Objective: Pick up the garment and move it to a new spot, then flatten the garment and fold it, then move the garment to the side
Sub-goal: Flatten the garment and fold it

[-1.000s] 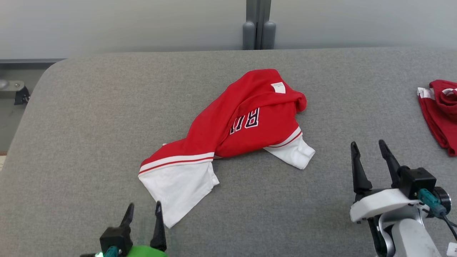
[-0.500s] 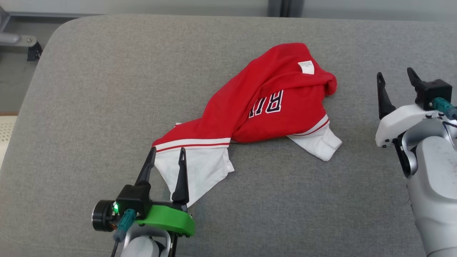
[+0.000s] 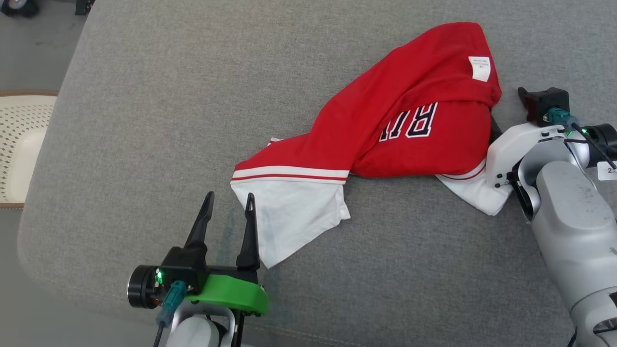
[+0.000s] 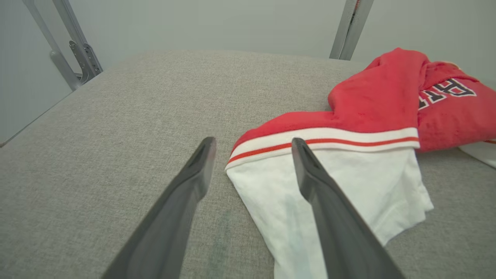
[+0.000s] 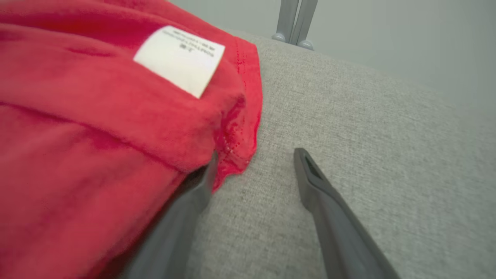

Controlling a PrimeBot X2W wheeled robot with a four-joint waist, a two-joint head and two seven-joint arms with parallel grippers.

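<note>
The garment [image 3: 366,115], a red jersey with white sleeves, lies crumpled on the grey padded table [image 3: 144,120]. In the head view it extends from the centre toward 1 o'clock. One white sleeve [image 3: 289,221] is spread toward 7 o'clock. The second sleeve [image 3: 475,195] is bunched at 3 o'clock, beside the right arm.

The left gripper [image 3: 230,196] is positioned at 7 o'clock with its fingers spread wide. The outer edge of the white sleeve is straddled; contact cannot be confirmed. The right gripper [image 5: 256,155] is likewise held wide apart at 3 o'clock, with one finger tucked beneath the overhanging red hem [image 5: 236,151] and the other over bare table. Nothing is gripped.

The garment is judged light, soft and limp. It is expected to sag and drag when lifted, and not to slide readily on the woven cover. Hold is best taken on doubled fabric: the striped sleeve seam [image 4: 348,139] and the hem fold near the label [image 5: 180,60].

Open table is available from 10 to 12 o'clock and at 5 o'clock between the arms. The rounded table edge runs from 6 to 10 o'clock, with a cream perforated object [image 3: 19,144] beyond it. Travel in that direction is to be limited.
</note>
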